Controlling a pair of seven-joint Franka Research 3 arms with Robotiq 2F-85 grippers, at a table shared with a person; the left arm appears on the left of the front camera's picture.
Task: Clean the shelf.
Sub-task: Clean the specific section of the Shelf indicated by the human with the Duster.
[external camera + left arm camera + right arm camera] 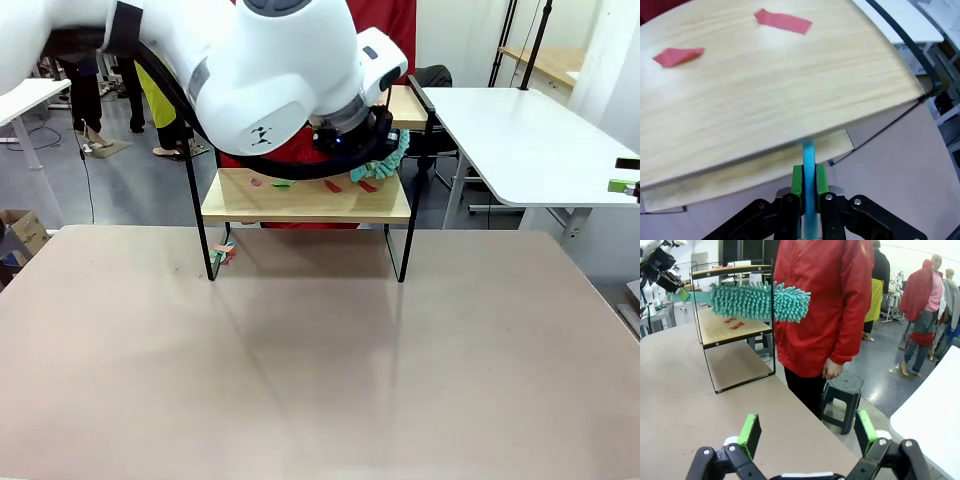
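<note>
Left claw (809, 180) of mine squeezes tight on the thin handle of the teal duster (757, 301). Its fluffy head reaches toward the right end of the lower board of the shelf (300, 205), just above the red paper scraps (368, 186). That shelf stands at the middle of the far edge of the tabletop (300, 380). My right claw (807, 432) is wide open and empty, well apart, so the left one should sweep.

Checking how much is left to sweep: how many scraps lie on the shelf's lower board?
4: a red scrap at the left, a green scrap beside it, two red scraps near the duster. The arm may hide more.
</note>
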